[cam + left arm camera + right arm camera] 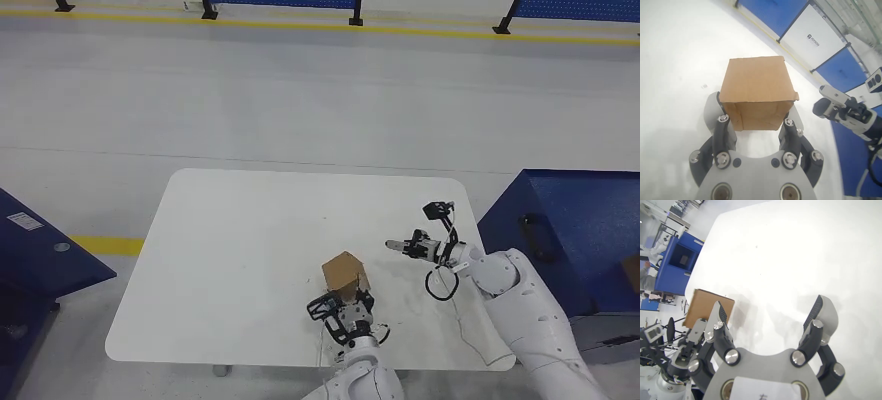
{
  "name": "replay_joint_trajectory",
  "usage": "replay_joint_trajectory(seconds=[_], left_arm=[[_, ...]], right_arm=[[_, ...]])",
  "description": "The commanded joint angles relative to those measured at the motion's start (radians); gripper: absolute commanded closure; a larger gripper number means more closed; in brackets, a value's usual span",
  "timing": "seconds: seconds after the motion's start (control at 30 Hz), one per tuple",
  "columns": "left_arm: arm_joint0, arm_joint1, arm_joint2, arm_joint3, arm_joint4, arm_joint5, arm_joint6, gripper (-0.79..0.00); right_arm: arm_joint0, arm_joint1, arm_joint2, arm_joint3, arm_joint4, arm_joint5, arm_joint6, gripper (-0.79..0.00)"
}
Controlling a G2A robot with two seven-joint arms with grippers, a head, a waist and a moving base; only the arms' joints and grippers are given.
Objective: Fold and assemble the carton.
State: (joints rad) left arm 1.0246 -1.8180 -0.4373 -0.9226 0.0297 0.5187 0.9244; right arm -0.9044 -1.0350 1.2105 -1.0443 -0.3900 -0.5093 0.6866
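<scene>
A brown cardboard carton, folded into a closed cube, is held above the white table near its front edge. In the left wrist view the carton lies between my left gripper's fingers, which press on its two near sides. My left gripper is shut on the carton's near end. My right gripper hovers to the right of the carton, a short gap away. In its own view the right gripper stands open over bare table, with the carton off to one side.
A blue bin stands just off the table's right edge and another blue bin off the left edge. The white tabletop stretches wide behind and to the left of the carton.
</scene>
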Motion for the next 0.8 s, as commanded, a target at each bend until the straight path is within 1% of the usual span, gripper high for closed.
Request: replay_joint_trajectory(seconds=[0.0,0.07,0.13,0.23,0.3,0.33,0.37,0.4,0.43,0.5,0.63,0.7,0.77], left_arm=[[-0.004,0.014,-0.021,-0.007,0.008,-0.151,-0.134,0.000],[0.003,0.031,-0.045,-0.023,0.018,-0.273,-0.230,0.000],[0.010,0.052,-0.093,-0.032,0.013,-0.361,-0.302,0.000],[0.033,0.078,-0.158,-0.056,0.017,-0.424,-0.355,0.000],[0.050,0.092,-0.190,-0.074,0.030,-0.434,-0.384,0.000],[0.057,0.097,-0.206,-0.081,0.036,-0.432,-0.388,-0.086],[0.063,0.102,-0.217,-0.087,0.044,-0.425,-0.400,-0.357],[0.067,0.106,-0.229,-0.092,0.052,-0.413,-0.413,-0.699],[0.074,0.110,-0.247,-0.096,0.051,-0.402,-0.407,-0.785],[0.088,0.116,-0.274,-0.108,0.040,-0.386,-0.433,-0.785],[0.134,0.137,-0.340,-0.141,0.056,-0.375,-0.442,-0.785],[0.172,0.151,-0.371,-0.185,0.094,-0.365,-0.418,-0.785],[0.229,0.169,-0.397,-0.252,0.176,-0.354,-0.370,-0.785]], right_arm=[[-0.016,0.004,0.010,-0.019,0.002,0.000,0.007,-0.785],[-0.030,0.007,0.014,-0.034,-0.001,0.004,0.007,-0.785],[-0.039,0.008,0.015,-0.044,-0.002,0.009,0.007,-0.785],[-0.048,0.008,0.014,-0.055,-0.002,0.014,0.007,-0.785],[-0.052,0.009,0.014,-0.059,-0.001,0.015,0.006,-0.785],[-0.053,0.009,0.014,-0.060,-0.001,0.016,0.007,-0.785],[-0.054,0.009,0.015,-0.061,0.001,0.018,0.006,-0.785],[-0.055,0.009,0.016,-0.061,0.001,0.019,0.003,-0.785],[-0.057,0.010,0.017,-0.061,0.004,0.018,0.002,-0.785],[-0.056,0.010,0.022,-0.056,0.008,0.021,0.001,-0.785],[-0.051,0.010,0.025,-0.043,0.022,0.031,0.004,-0.785],[-0.048,0.010,0.026,-0.039,0.025,0.028,0.002,-0.785],[-0.047,0.010,0.027,-0.035,0.033,0.028,-0.004,-0.785]])
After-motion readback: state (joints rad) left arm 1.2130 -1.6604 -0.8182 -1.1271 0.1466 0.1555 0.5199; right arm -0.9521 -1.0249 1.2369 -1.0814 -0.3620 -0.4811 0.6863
